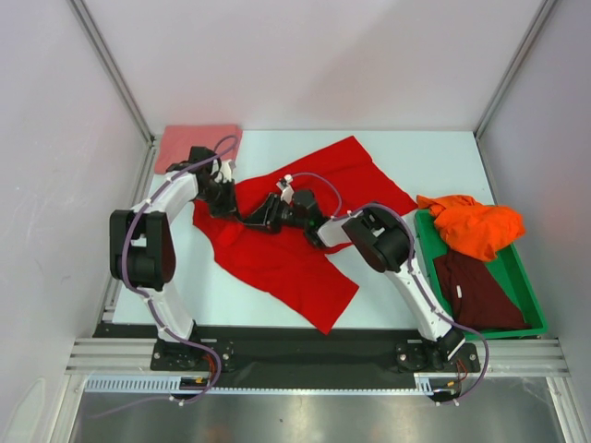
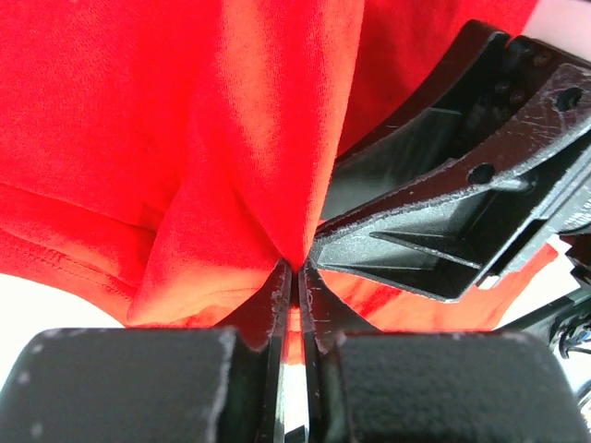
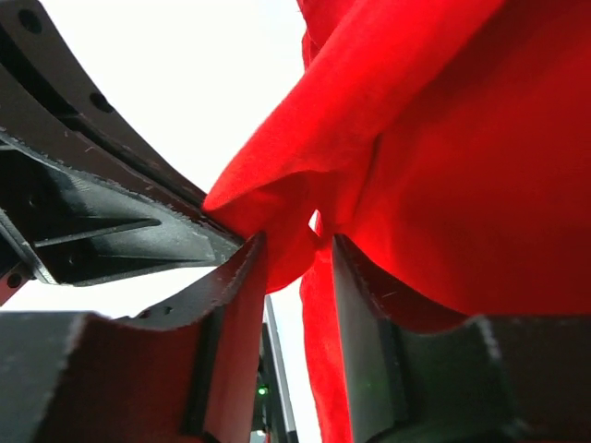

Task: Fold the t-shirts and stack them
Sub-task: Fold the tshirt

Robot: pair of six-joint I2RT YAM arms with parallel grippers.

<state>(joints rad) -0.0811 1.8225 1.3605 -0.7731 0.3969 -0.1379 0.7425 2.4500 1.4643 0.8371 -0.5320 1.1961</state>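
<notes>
The bright red t-shirt (image 1: 277, 263) lies spread and rumpled across the middle of the table. My left gripper (image 1: 224, 198) is at its left part, shut on a pinched fold of red cloth (image 2: 185, 138) right at its tips (image 2: 297, 269). My right gripper (image 1: 257, 220) is just beside it, jaws apart, with a loose fold of the red shirt (image 3: 462, 138) hanging between its fingers (image 3: 295, 245). A folded salmon-pink t-shirt (image 1: 197, 145) lies at the back left corner. The orange t-shirt (image 1: 476, 226) and the dark maroon t-shirt (image 1: 476, 291) lie in the bin.
A green plastic bin (image 1: 524, 286) stands at the right edge of the table. Metal frame posts and grey walls close in the table at the back and sides. In each wrist view the other gripper's black fingers (image 2: 443, 231) sit very close.
</notes>
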